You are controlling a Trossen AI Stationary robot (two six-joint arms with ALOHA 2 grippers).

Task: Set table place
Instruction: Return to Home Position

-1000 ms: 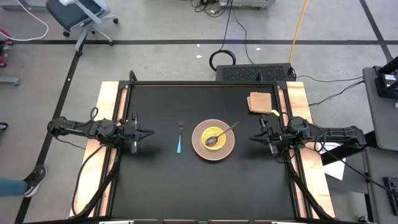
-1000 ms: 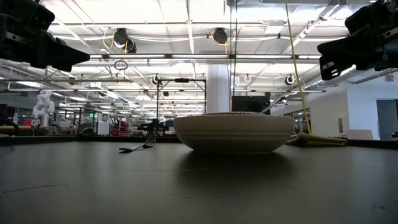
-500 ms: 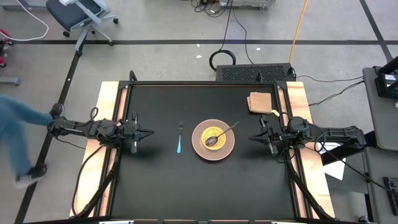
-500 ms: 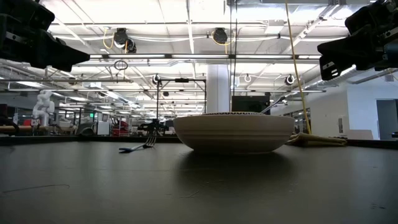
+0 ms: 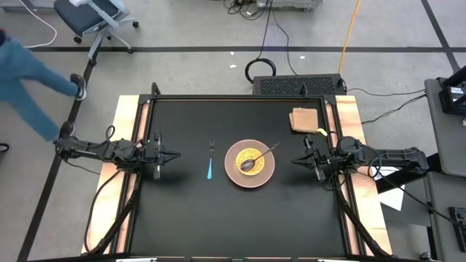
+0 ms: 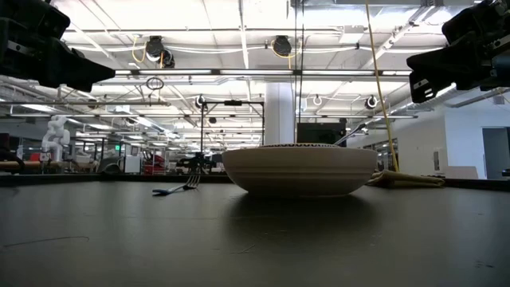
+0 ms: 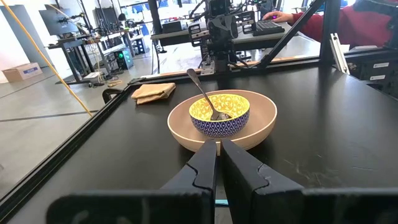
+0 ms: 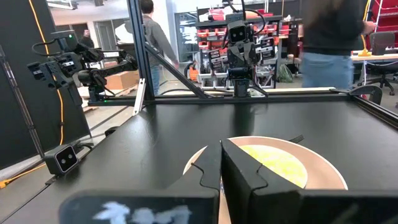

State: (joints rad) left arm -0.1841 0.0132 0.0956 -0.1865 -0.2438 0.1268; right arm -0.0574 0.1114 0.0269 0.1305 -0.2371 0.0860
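Observation:
A tan plate (image 5: 250, 162) lies at the middle of the black table (image 5: 189, 218). On it stands a small bowl (image 7: 219, 114), blue outside and yellow inside, with a spoon (image 5: 263, 155) leaning in it. A fork with a blue handle (image 5: 210, 161) lies on the table left of the plate. A tan folded napkin (image 5: 305, 120) lies at the far right. My left gripper (image 5: 178, 155) hovers shut at the table's left edge. My right gripper (image 5: 294, 161) hovers shut at the right edge. Both are empty.
Light wooden boards (image 5: 125, 131) run along the table's left and right sides. A person in blue (image 5: 29, 80) walks on the floor beyond the table's far left corner. People show in the room behind the table in the right wrist view (image 8: 333, 43).
Both arms have kept still. A person in blue has walked along the floor left of the table, toward its far side.

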